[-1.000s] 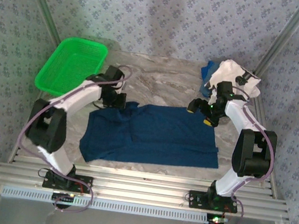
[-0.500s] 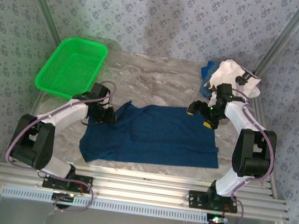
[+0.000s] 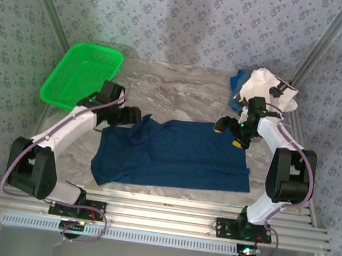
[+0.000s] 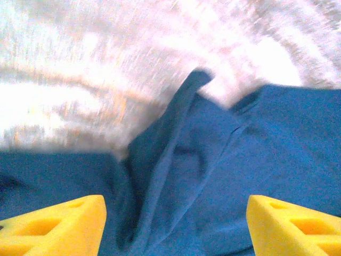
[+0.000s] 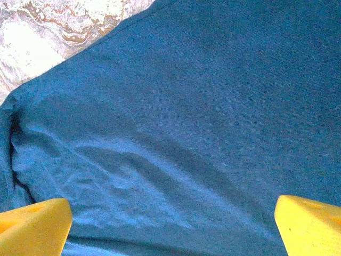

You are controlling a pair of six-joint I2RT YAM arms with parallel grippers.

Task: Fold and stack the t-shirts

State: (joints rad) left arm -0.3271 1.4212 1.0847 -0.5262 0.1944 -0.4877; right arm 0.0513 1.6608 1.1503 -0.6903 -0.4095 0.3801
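Left jaws: standing wide apart and holding nothing. Their yellow fingertips are hovering just over the far left corner of the navy t-shirt, where the cloth is rising in a soft ridge.
Right jaws: also standing fully open and gripping nothing. Their yellow fingertips are hanging above the far right part of the same shirt, where the cloth is lying almost smooth.
Navy t-shirt: lying spread out in the middle of the worktop, close to the front edge.
Other t-shirts: the white t-shirt is lying crumpled in the far right corner. A blue t-shirt is showing at its left side, touching it.
Basket: the green basket is sitting in the far left corner, apart from all shirts.
Progress: the task is looking early to me. The navy shirt is only laid open, perhaps with a first fold starting. No folded stack is showing, and two shirts are waiting in the heap.
Materials: the shirts are thin, limp knit cloth that is wrinkling easily. The worktop is a hard, marble-patterned surface. The basket is rigid plastic mesh, rectangular in shape.
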